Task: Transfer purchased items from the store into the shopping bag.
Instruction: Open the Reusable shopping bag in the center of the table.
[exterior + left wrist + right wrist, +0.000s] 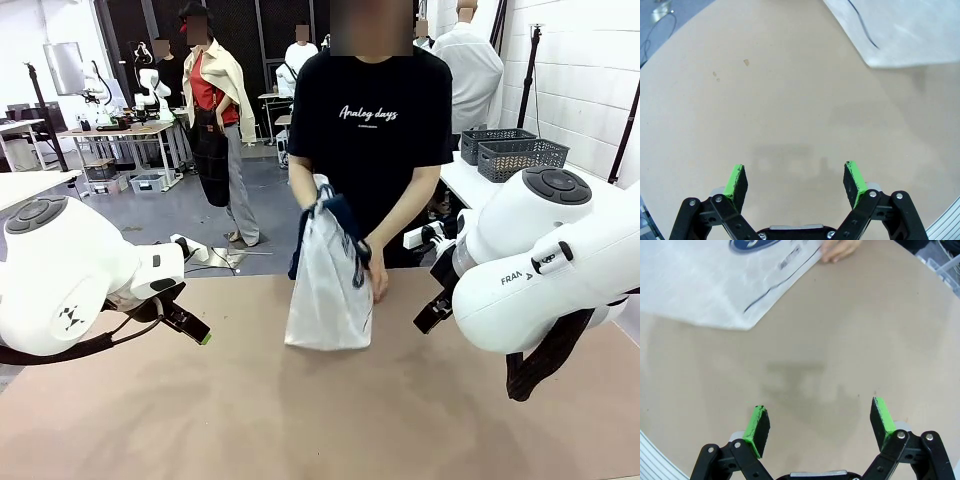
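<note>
While the person's hand [378, 283] is steadying the whitish shopping bag [328, 290] upright at the far middle of the table [250, 420], you are hovering your left gripper [794, 175] and right gripper [819, 412] spread wide, grasping nothing, above tabletop on either side of it.

Here's the table [200, 400]: a plain tan top, matte and smooth. 1 thing stands on it, the shopping bag [328, 290], whitish and upright, its base on the surface near the far edge, about midway across. The left wrist view catches a few small brownish specks [746, 62] on the tabletop.
</note>
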